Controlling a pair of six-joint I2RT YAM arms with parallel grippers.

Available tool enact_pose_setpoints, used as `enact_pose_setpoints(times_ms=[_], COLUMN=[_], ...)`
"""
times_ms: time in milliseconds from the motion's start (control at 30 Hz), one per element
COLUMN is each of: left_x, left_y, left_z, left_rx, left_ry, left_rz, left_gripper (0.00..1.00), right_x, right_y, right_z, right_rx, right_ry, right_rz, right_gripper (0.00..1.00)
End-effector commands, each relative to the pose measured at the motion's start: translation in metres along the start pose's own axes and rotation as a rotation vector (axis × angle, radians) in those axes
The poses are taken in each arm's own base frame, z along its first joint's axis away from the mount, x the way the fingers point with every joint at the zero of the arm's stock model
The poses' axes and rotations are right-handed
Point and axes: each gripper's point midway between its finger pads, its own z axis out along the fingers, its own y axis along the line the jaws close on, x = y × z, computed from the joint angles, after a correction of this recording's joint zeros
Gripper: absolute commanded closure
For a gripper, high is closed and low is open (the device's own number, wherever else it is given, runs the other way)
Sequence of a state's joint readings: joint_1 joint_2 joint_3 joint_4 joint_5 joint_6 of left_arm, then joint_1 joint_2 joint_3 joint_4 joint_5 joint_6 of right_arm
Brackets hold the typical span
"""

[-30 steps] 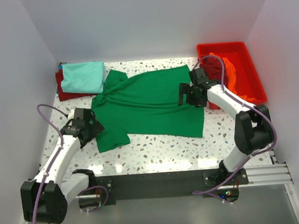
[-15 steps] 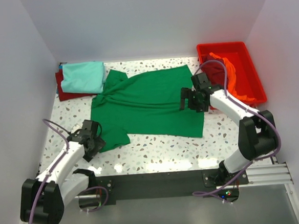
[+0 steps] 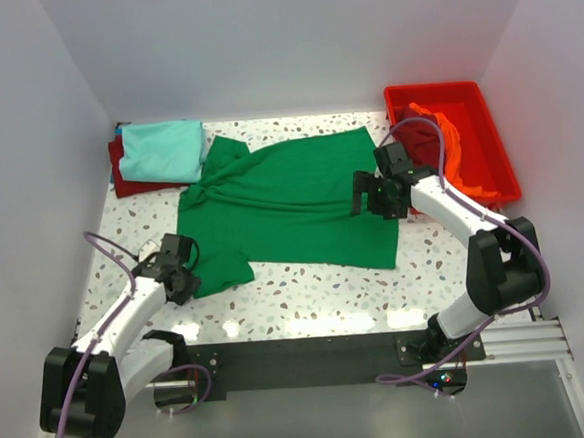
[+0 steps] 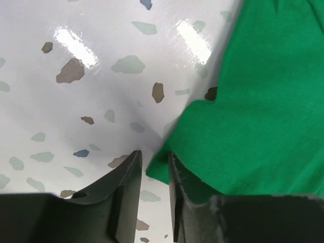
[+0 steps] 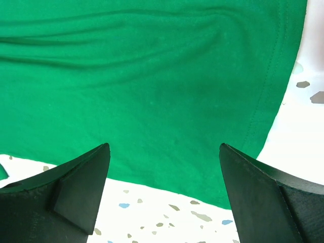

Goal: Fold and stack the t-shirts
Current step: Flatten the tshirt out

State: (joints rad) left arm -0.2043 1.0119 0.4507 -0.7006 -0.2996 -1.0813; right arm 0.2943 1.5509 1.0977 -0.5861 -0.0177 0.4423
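The bright green cloth t-shirt [image 3: 291, 204] lies spread across the middle of the speckled white table [image 3: 318, 297], just where it lay a second ago. The left gripper [image 3: 181, 275] has dropped from beside the shirt's left edge to its near-left corner. Its jaws, wide a second ago, now stand close together around that corner's tip. A sliver of table still shows beside the cloth, so I cannot tell whether it is pinched. The right gripper [image 3: 371, 195] hangs spread wide over the shirt's right hem – it has shifted only slightly. At the far left, a folded light teal t-shirt [image 3: 164, 151] rests on a dark red t-shirt [image 3: 119, 178]. An orange t-shirt [image 3: 454, 139] sits in the red plastic tray [image 3: 498, 154].
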Motion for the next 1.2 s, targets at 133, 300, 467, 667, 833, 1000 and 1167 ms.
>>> enact_pose_setpoints(times_ms=[133, 300, 467, 667, 833, 1000, 1167], left_x=[0.020, 0.023, 0.027, 0.026, 0.018, 0.012, 0.003], left_y=[0.001, -0.001, -0.006, -0.018, -0.022, -0.021, -0.024], left_z=[0.015, 0.016, 0.016, 0.003, -0.014, -0.027, -0.038], left_rx=[0.023, 0.042, 0.082, 0.146, 0.177, 0.185, 0.200], left_ry=[0.058, 0.068, 0.089, 0.103, 0.088, 0.070, 0.041], left_rz=[0.014, 0.025, 0.041, 0.019, -0.012, -0.033, -0.051], left_gripper=[0.79, 0.90, 1.00, 1.00, 1.00, 1.00, 1.00], right_x=[-0.010, 0.004, 0.036, 0.075, 0.095, 0.100, 0.109], right_y=[0.002, -0.005, -0.025, -0.055, -0.072, -0.077, -0.079], right_z=[-0.014, -0.015, -0.014, -0.018, -0.014, -0.002, -0.001], right_rx=[-0.009, 0.005, 0.063, 0.155, 0.218, 0.233, 0.239], right_ry=[-0.051, -0.027, 0.014, 0.051, 0.068, 0.064, 0.100], right_rz=[0.015, 0.019, 0.042, 0.074, 0.097, 0.116, 0.123], right_gripper=[0.08, 0.08, 0.08, 0.08, 0.15, 0.32, 0.44])
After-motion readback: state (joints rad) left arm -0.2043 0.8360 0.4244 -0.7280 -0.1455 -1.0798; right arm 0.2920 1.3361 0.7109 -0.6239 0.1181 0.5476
